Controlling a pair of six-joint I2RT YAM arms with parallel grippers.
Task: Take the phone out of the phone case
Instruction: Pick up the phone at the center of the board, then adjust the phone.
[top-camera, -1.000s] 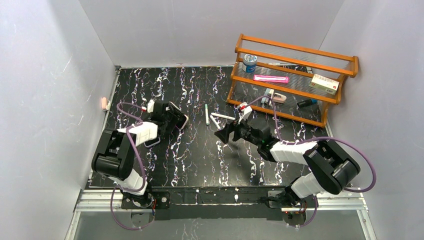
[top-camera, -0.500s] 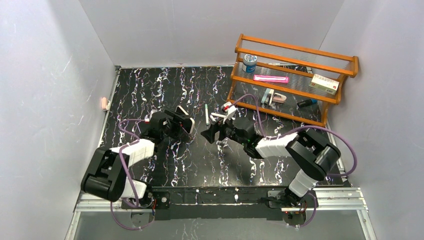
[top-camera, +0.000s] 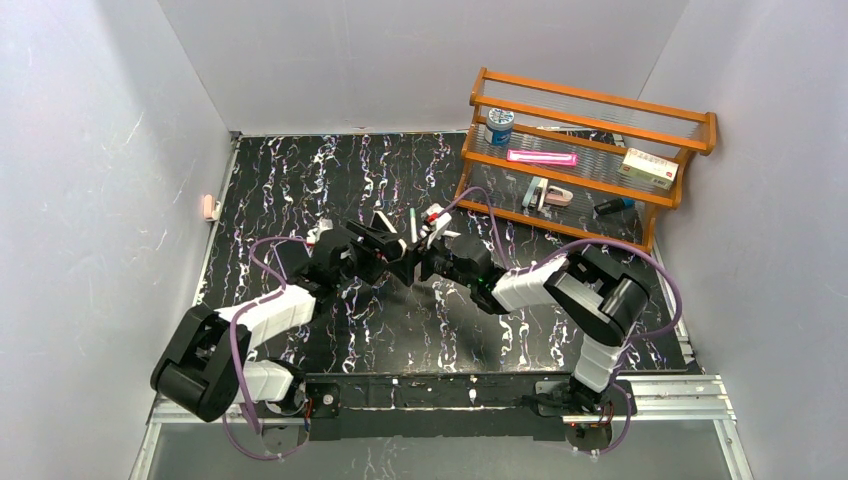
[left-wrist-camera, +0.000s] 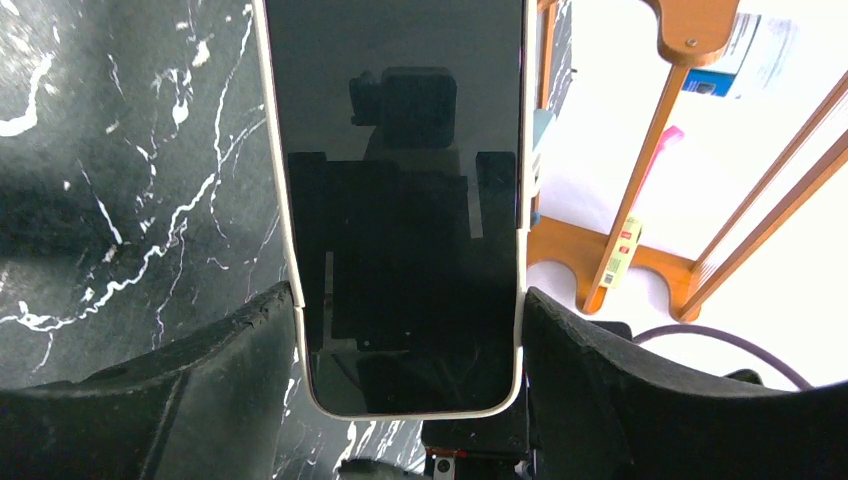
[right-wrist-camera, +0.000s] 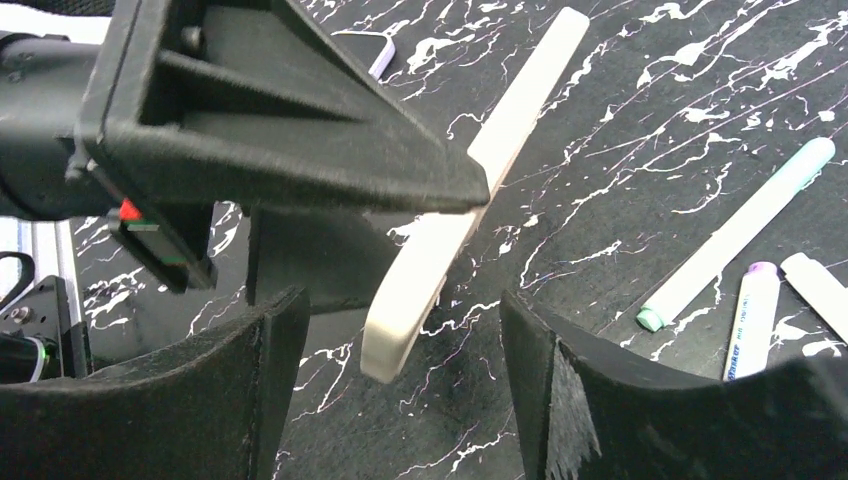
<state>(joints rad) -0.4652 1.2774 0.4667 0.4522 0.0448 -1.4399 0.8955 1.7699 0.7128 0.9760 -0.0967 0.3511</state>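
Note:
The phone (left-wrist-camera: 400, 150), dark screen up, sits in a cream phone case (left-wrist-camera: 283, 200). My left gripper (left-wrist-camera: 405, 330) is shut on it, one pad on each long side near the phone's bottom end. In the top view the cased phone (top-camera: 388, 232) hangs over the table's middle in the left gripper (top-camera: 380, 248). My right gripper (top-camera: 418, 262) faces it from the right. In the right wrist view the case (right-wrist-camera: 470, 200) shows edge-on, its end reaching between the jaws of the right gripper (right-wrist-camera: 400, 340), which stand open with a gap on each side.
Several marker pens (right-wrist-camera: 740, 230) lie on the black marble table (top-camera: 300, 170) just behind the grippers. An orange wooden rack (top-camera: 590, 160) at the back right holds a can, a pink item and a box. White walls close in the table.
Both arms have swung toward the table's middle. The left one carried the cased phone to the right, and the right gripper moved left to its end with its jaws narrowing somewhat.

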